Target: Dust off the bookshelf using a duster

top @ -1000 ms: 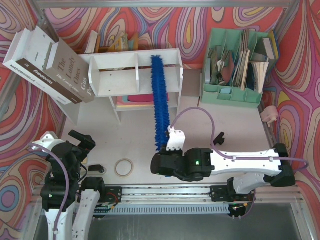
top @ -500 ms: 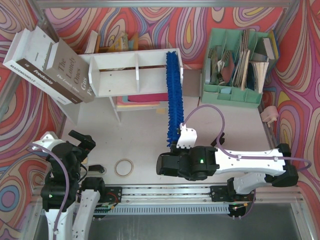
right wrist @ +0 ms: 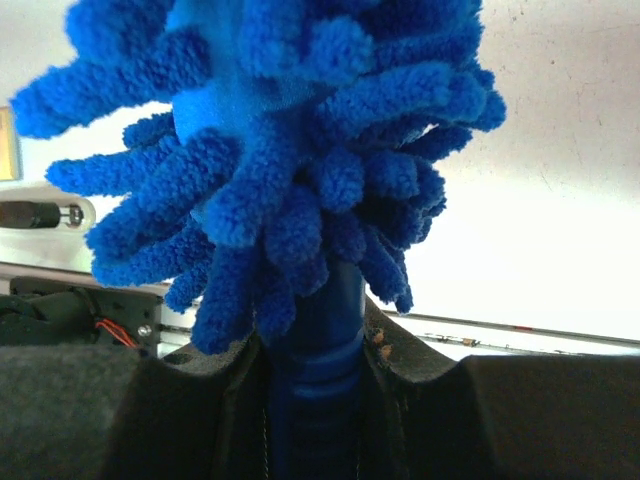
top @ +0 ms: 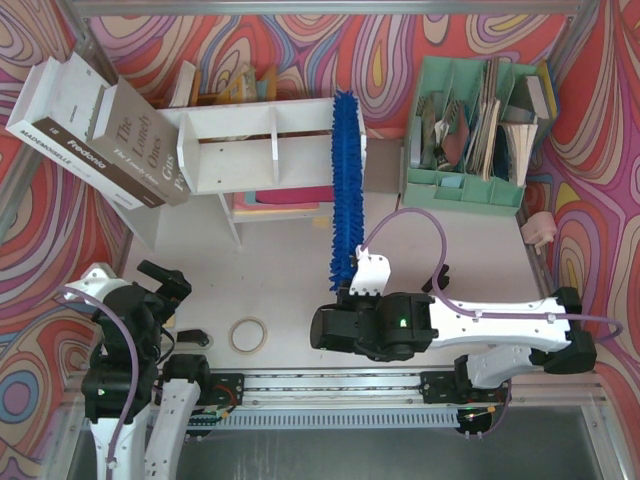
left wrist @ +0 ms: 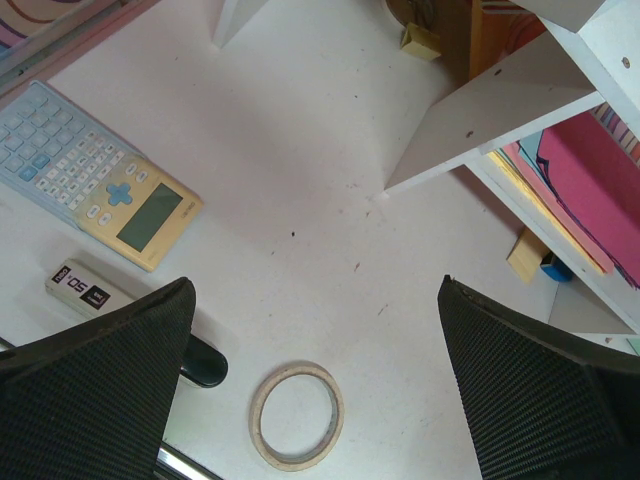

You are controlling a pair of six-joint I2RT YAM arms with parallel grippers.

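The bright blue fluffy duster [top: 347,190] stands lengthwise from my right gripper [top: 347,294] up across the right end of the white bookshelf [top: 230,125], its tip at the shelf's back edge. My right gripper [right wrist: 312,345] is shut on the duster's thin blue handle [right wrist: 312,400], and the shaggy bristles [right wrist: 290,150] fill most of the right wrist view. My left gripper [top: 166,281] hangs at the near left, far from the shelf. Its jaws stand wide open with nothing between them [left wrist: 315,295], above the table. A corner of the bookshelf [left wrist: 500,110] shows at upper right.
A mint-green file organizer [top: 470,185] stands right of the shelf. Two large books [top: 95,130] lean at the far left. A tape roll [left wrist: 297,415] lies under my left gripper, with a calculator [left wrist: 100,185] and a small labelled block [left wrist: 85,290] nearby. A pink object [top: 540,230] sits at right.
My right arm has swung the duster rightward, from the middle of the right compartment to the shelf's right end. The left arm has not moved.
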